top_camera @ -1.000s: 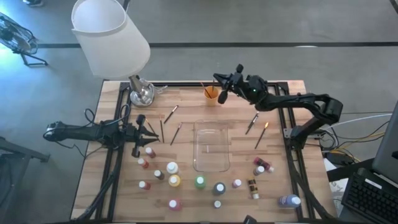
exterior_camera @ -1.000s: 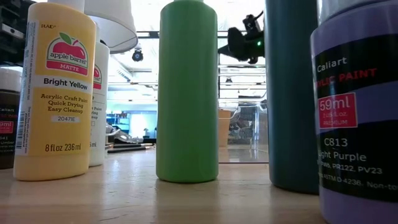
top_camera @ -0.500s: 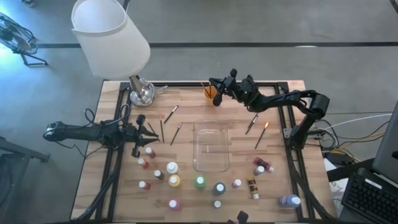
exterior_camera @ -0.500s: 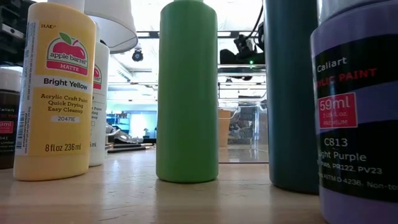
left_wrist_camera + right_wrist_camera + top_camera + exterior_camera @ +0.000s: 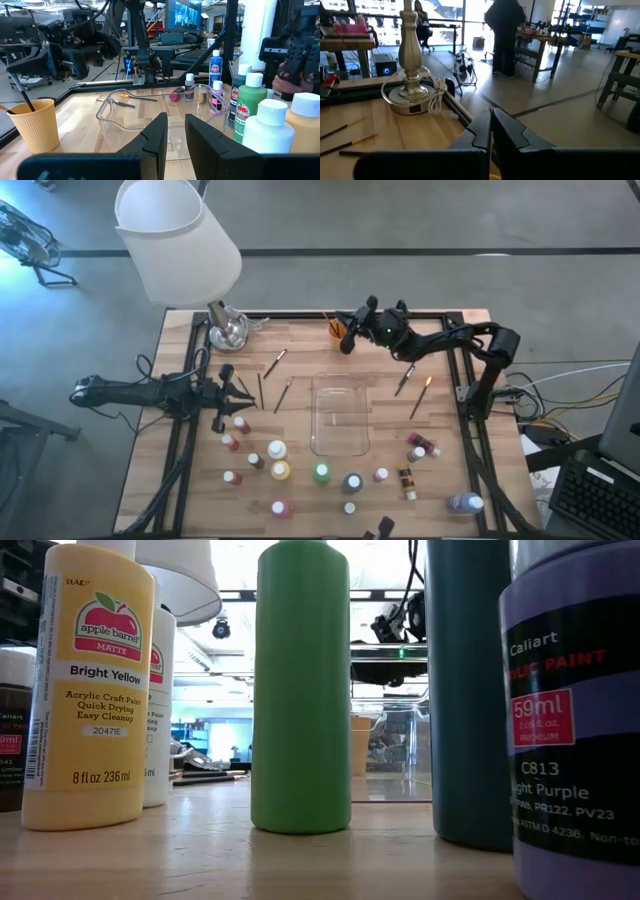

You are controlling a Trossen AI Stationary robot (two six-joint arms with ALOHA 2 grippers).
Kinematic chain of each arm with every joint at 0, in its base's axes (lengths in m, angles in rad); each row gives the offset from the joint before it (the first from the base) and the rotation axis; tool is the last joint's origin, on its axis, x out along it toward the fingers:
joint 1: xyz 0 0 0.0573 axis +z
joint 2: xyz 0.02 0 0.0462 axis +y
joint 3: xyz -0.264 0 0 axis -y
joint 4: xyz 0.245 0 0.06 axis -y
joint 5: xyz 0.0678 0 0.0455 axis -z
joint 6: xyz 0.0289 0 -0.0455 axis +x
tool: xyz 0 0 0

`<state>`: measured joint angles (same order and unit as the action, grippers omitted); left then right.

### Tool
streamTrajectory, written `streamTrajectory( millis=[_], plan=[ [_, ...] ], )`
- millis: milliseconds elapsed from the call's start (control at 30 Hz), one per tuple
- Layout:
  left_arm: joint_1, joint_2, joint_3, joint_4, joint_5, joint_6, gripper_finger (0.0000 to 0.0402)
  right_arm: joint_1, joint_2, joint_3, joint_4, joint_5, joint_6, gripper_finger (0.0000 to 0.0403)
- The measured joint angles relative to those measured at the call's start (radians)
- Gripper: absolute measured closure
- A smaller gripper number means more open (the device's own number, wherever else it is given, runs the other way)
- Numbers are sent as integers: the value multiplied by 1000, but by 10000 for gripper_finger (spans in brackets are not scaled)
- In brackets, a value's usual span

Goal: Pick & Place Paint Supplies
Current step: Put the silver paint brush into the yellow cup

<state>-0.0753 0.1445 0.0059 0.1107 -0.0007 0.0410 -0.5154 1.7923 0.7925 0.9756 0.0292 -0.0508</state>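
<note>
Overhead view, left to right. The left gripper (image 5: 238, 392) hovers at the left side of the wooden tabletop (image 5: 300, 345), its fingers (image 5: 155, 136) slightly parted with nothing between them. Just beside it lie 4 brushes (image 5: 283, 393). A lamp (image 5: 178, 240) stands at the far left corner. Paint bottles (image 5: 277, 451) stand scattered along the near edge, among them a yellow bottle (image 5: 88, 690), a green bottle (image 5: 321, 473) and a purple bottle (image 5: 466, 502). The clear tray (image 5: 340, 415) lies at the centre, with nothing visible inside it. The orange cup (image 5: 340, 330), with a brush standing in it, sits at the far edge. The right gripper (image 5: 349, 338) hovers over this cup, fingers (image 5: 482, 127) pressed together; whether they pinch anything cannot be told. 2 more brushes (image 5: 405, 378) lie right of the tray.
</note>
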Motion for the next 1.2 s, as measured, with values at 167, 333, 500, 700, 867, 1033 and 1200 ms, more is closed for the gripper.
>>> streamTrajectory(
  millis=[167, 333, 500, 700, 867, 1033, 1200],
  plan=[
    [0, 0, 0, 0, 0, 0, 328, -2, 23, 0, 0, 0, 21, 394],
    [0, 0, 0, 0, 0, 0, 328, -7, 26, 0, -30, 0, 25, 394],
    [0, 0, 0, 0, 0, 0, 328, -14, 26, 0, -67, 0, 26, 394],
    [0, 0, 0, 0, 0, 0, 328, -20, 26, 0, -97, 0, 41, 394],
    [0, 0, 0, 0, 0, 0, 328, -30, 26, 4, -157, 0, 52, 374],
    [0, 0, 0, 0, 0, 0, 328, -30, 27, 12, -183, 0, 59, 337],
    [0, 0, 0, 0, 0, 0, 328, -31, 25, 25, -194, 0, 51, 294]
  ],
)
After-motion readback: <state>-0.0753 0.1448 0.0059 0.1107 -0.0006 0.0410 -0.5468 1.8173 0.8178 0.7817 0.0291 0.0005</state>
